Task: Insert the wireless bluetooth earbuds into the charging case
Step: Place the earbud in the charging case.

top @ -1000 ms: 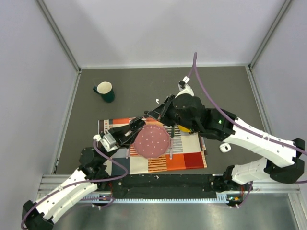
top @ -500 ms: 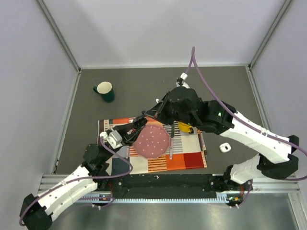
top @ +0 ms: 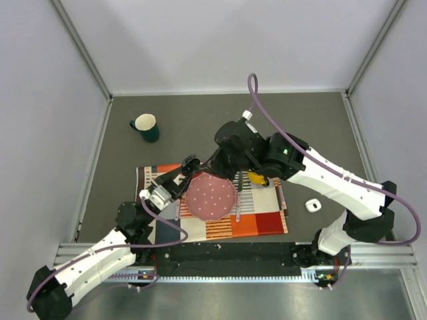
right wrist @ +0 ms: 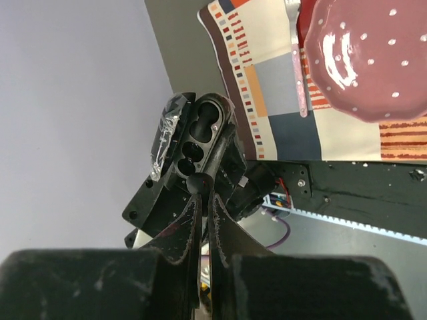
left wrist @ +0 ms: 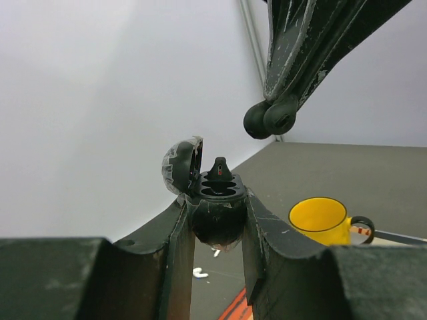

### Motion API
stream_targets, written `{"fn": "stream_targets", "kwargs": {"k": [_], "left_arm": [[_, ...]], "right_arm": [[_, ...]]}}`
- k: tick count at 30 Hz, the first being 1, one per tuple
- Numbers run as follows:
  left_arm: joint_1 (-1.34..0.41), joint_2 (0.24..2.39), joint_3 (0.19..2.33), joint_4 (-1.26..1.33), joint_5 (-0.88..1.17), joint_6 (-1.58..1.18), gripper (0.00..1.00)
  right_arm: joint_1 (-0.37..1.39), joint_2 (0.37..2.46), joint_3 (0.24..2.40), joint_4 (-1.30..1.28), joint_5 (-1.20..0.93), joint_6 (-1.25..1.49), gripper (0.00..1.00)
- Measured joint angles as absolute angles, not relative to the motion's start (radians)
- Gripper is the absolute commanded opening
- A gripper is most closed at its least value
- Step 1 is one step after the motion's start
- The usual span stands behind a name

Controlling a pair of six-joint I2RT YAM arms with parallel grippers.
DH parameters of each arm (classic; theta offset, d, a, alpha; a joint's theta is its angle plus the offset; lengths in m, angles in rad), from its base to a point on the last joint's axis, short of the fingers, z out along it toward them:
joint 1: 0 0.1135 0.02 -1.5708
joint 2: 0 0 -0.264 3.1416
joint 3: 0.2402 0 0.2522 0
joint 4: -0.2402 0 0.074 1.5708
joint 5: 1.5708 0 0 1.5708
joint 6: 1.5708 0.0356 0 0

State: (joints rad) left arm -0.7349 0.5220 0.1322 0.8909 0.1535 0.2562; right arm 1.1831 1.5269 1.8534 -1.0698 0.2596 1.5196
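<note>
Over mat (top: 257,223): left gripper (left wrist: 217,212) clamps open black charging case (left wrist: 217,188); right gripper (right wrist: 201,192) closed nearby.

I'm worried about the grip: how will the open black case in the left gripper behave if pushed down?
The black case looks glossy and rounded, so it may slip or pivot in the left gripper. Its hinged lid stands open and could probably swing shut if nudged.
</note>
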Motion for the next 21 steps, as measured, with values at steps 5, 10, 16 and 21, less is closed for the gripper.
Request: {"fn": "stream_targets", "kwargs": {"k": [5,10,16,21], "left_arm": [[-0.735,0.531,0.132,0.915,0.132,0.303,0.00],[-0.735,0.542,0.131,0.924,0.117,0.335,0.00],[-0.735,0.541,0.121,0.942,0.102,0.352,0.00],[-0.735,0.542,0.119,0.954,0.090,0.363,0.00]], "right_arm": [[1.183,1.570,1.914,-1.098,0.241,1.540,0.00],[1.183,1.607,1.949,-1.109,0.237,1.551,0.00],[1.181,1.631,1.974,-1.123,0.233,1.560,0.00],[1.170,1.645,1.986,-1.127,0.219,1.566,0.00]]}}
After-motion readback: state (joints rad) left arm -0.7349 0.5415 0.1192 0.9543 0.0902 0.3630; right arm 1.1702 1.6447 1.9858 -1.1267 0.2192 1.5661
